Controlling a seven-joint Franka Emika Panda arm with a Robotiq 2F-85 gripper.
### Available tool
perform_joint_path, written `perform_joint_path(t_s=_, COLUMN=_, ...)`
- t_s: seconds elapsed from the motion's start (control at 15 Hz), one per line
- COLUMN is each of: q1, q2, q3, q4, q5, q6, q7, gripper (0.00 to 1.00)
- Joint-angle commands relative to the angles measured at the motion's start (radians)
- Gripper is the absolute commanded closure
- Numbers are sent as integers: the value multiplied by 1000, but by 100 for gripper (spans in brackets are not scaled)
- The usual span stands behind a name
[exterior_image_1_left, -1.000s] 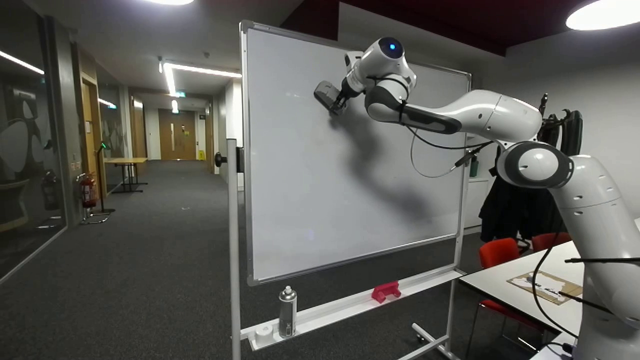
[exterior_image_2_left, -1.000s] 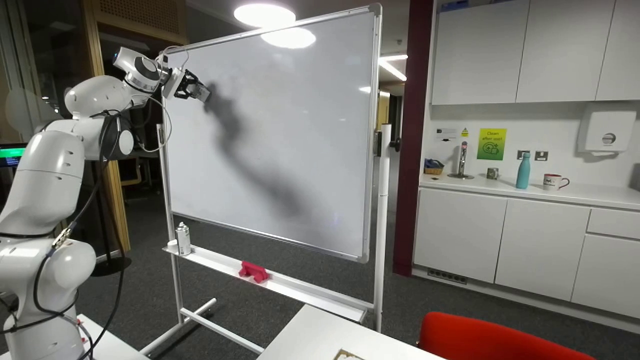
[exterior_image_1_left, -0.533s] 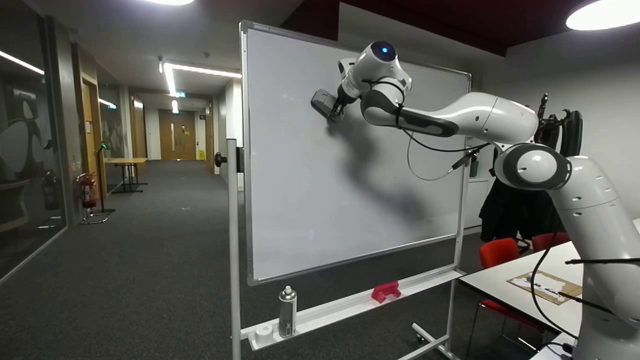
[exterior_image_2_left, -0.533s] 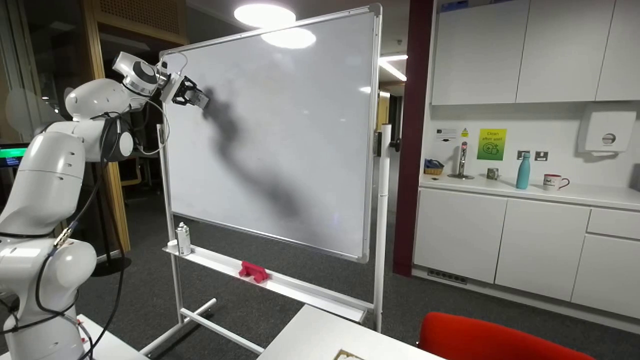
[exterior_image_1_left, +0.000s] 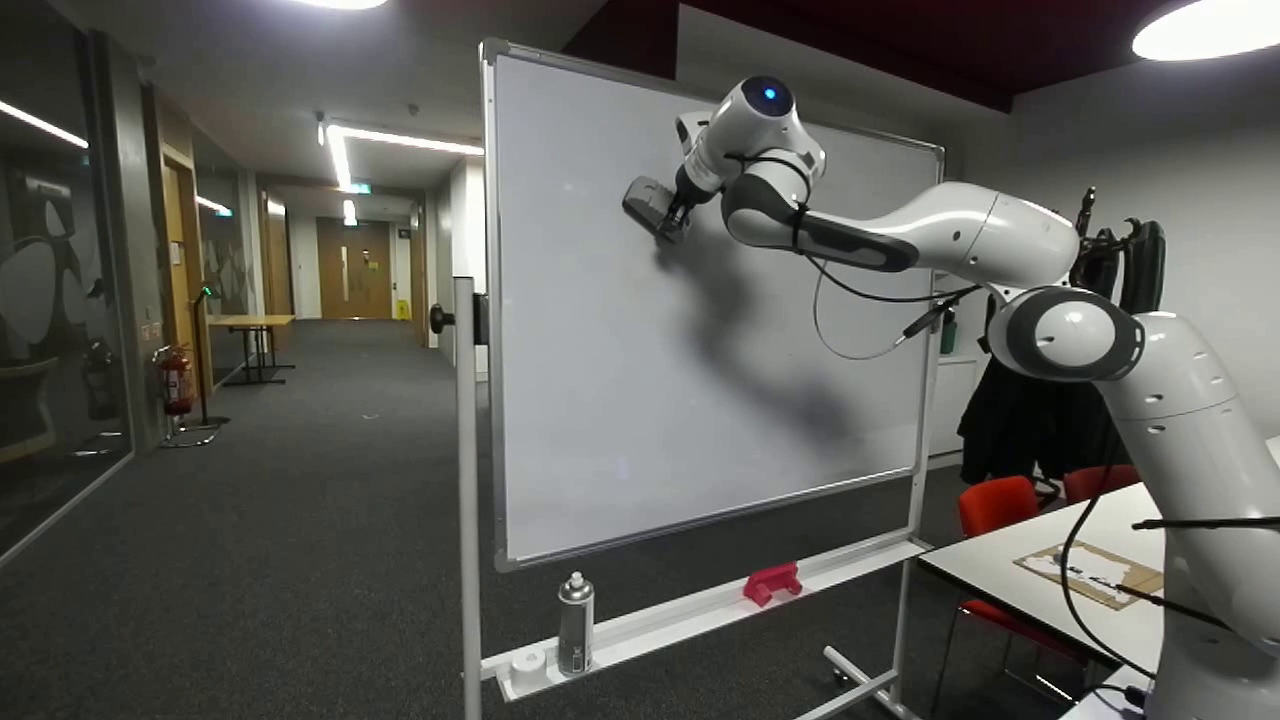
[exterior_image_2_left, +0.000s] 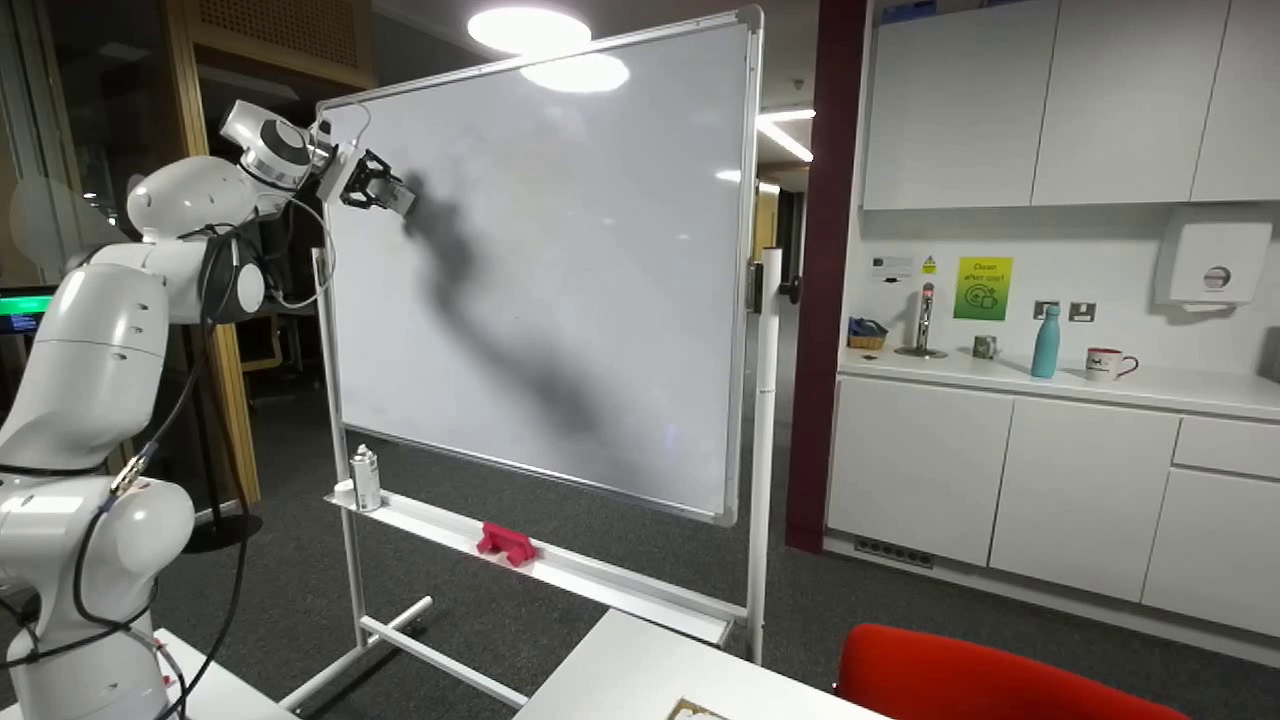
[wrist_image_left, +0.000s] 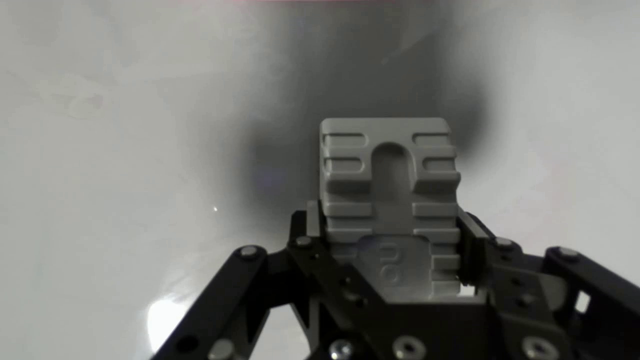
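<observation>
My gripper (wrist_image_left: 392, 221) is shut on a grey ribbed block (wrist_image_left: 391, 185) that looks like a board eraser, with one finger on each side of it. The block also shows in both exterior views (exterior_image_1_left: 648, 198) (exterior_image_2_left: 397, 196), tilted, at the upper part of a large whiteboard (exterior_image_1_left: 600, 400). The gripper (exterior_image_1_left: 680, 213) stands in front of the board, nearer its top edge. The block's far face is hidden, so I cannot tell whether it touches the board. Dark soft shadows of the arm fall on the whiteboard, which also shows here (exterior_image_2_left: 640, 300).
A ledge (exterior_image_1_left: 690, 615) under the board bears a spray can (exterior_image_1_left: 575, 630), a small white round thing (exterior_image_1_left: 527, 668) and a red holder-like object (exterior_image_1_left: 772, 583). A white table (exterior_image_2_left: 640, 670) and a red chair (exterior_image_2_left: 980, 675) stand in front. Cables hang along the arm.
The gripper and grey block have moved a little down the board since one second ago, with a very slight rise in the last half second. The block stays held.
</observation>
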Motion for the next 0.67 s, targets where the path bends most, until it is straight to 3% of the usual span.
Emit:
perform_joint_path(t_s=0.0, q1=14, q2=43, q3=-28, q4=95, q5=12, q6=11, q7=-42, gripper=65)
perform_joint_path(t_s=0.6, q1=43, q2=63, q3=-56, q4=178, q5=1, q6=17, q7=-38, gripper=65)
